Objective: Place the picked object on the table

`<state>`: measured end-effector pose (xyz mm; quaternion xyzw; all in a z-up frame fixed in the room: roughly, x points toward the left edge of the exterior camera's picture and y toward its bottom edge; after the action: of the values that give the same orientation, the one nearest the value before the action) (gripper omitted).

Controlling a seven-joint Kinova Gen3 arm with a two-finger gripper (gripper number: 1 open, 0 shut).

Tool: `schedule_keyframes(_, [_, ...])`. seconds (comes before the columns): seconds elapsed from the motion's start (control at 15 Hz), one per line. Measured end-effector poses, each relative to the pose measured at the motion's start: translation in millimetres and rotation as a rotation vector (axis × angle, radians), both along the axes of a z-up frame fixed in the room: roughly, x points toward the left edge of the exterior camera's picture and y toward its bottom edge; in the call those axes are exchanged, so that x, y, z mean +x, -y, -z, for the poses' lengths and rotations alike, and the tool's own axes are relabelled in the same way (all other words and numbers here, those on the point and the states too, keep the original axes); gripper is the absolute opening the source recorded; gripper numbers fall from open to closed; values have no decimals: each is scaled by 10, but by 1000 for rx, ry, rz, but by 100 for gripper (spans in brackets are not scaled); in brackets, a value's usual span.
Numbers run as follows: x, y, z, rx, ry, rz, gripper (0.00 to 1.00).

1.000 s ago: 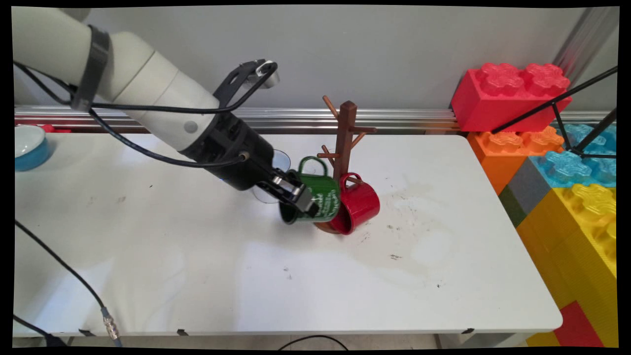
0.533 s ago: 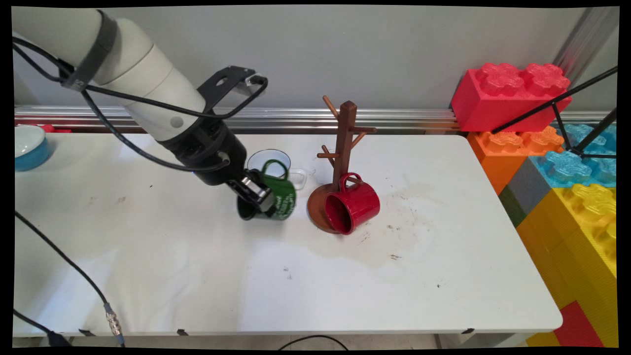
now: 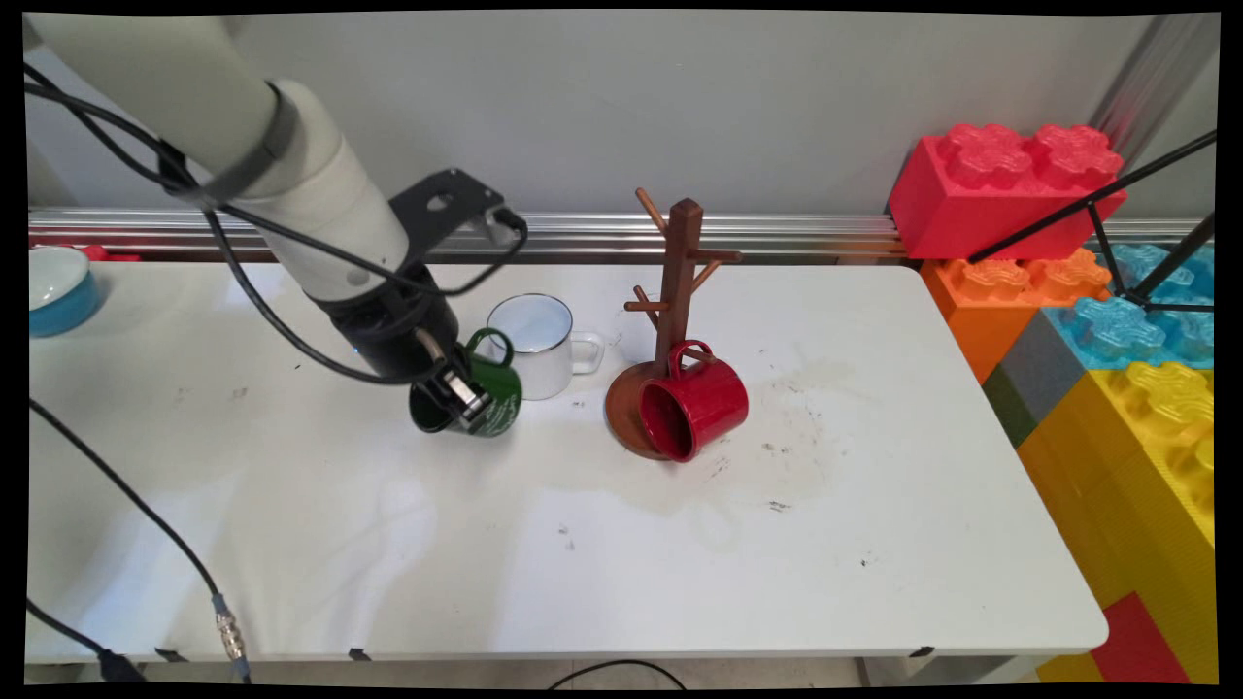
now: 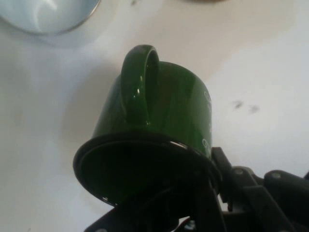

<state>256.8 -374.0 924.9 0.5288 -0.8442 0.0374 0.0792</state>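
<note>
The gripper (image 3: 464,400) is clamping the green mug (image 3: 488,403) by its rim, fingers closed on the wall; the mug is tilting beside the white mug (image 3: 534,345).

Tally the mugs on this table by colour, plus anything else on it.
Green mug, in the hand: 1
White mug: 1
Red mug, hanging on the rack: 1
Wooden mug rack: 1
Blue bowl: 1
Total: 5
</note>
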Motion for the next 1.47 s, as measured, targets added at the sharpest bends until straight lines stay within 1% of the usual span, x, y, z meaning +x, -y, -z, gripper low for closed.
schedule_keyframes(0.2, [-47, 11, 152, 20, 75, -1, 0])
schedule_keyframes(0.47, [-150, 90, 381, 42, 156, 22, 0])
schedule_keyframes(0.73, [-224, 147, 551, 85, 214, 30, 0])
schedule_keyframes(1.07, [-316, 208, 698, 136, 255, 44, 0])
schedule_keyframes(1.47, [-402, 270, 813, 185, 284, 59, 0])
